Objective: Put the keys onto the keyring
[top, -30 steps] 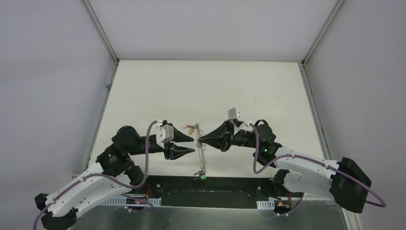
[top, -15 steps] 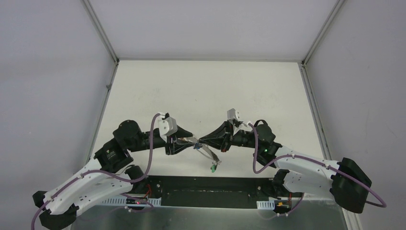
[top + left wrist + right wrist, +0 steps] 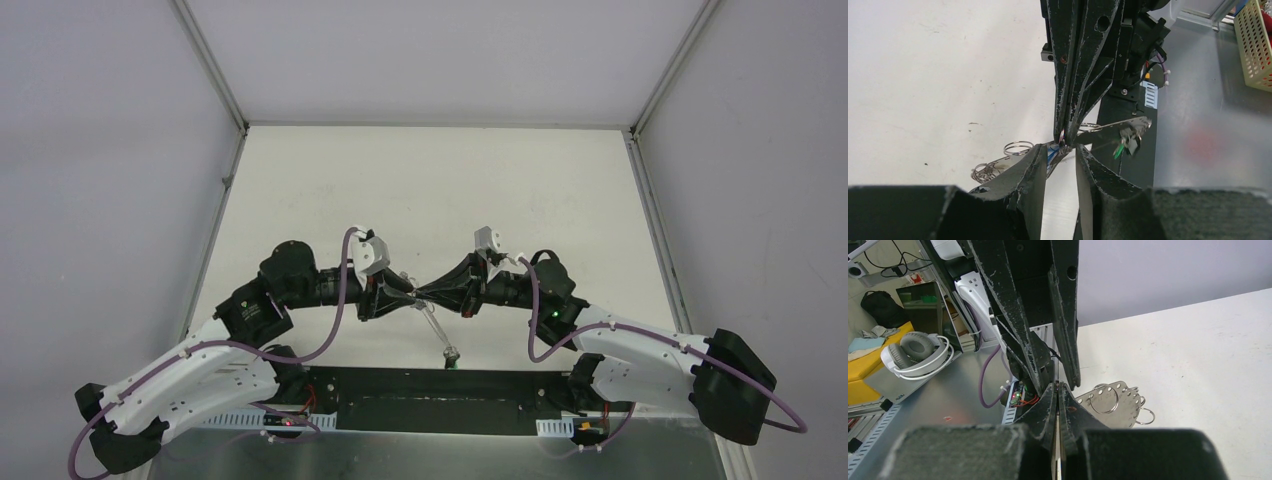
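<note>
Tips of the left gripper (image 3: 405, 297) and right gripper (image 3: 428, 293) are seen nose to nose above the white table (image 3: 430, 190). The keyring (image 3: 437, 328) is held off the surface, slanting toward the near edge, with a green-tagged key (image 3: 450, 359) at its low end.

From the left wrist, the left jaws are seen apart, bracketing the right gripper's tips, which are pressed together on the keyring's rim. A blue tag (image 3: 1050, 154) lies against one left finger; whether it is gripped cannot be told. Thin wire split rings (image 3: 1018, 147) are seen just beside that finger. The threading would best be done with the keyring kept rigid and the left jaws closed slowly on one split ring only, so that the springy wire is not twisted.

From the right wrist, the keyring is shown as a flat, dull silver plate, its rim pierced by small round holes.
</note>
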`<act>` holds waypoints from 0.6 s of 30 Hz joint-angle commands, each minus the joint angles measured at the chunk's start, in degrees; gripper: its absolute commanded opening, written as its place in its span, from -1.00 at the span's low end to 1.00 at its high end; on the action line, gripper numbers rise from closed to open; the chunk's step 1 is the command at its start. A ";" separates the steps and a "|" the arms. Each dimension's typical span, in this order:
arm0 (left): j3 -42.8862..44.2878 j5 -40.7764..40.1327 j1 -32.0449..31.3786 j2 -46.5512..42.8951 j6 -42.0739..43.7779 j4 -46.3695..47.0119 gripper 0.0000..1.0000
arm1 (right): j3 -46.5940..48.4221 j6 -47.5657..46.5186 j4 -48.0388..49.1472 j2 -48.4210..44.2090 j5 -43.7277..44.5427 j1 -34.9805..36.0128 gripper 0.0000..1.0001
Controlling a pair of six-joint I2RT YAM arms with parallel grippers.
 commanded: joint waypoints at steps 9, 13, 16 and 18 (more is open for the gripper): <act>-0.53 4.51 -0.68 0.71 -0.08 6.24 -1.00 | 1.56 -0.83 3.79 -1.15 0.22 0.30 -1.00; 0.05 4.23 -0.67 -0.32 1.28 5.18 -1.00 | 1.60 -0.94 3.79 -1.34 0.36 0.24 -1.00; 1.13 1.86 -0.67 -1.44 1.32 2.86 -0.61 | 1.60 -0.90 3.79 -1.32 0.39 0.27 -1.00; 1.67 -0.49 -0.68 -2.23 1.38 0.88 -0.41 | 1.60 -0.89 3.79 -1.30 0.39 0.27 -1.00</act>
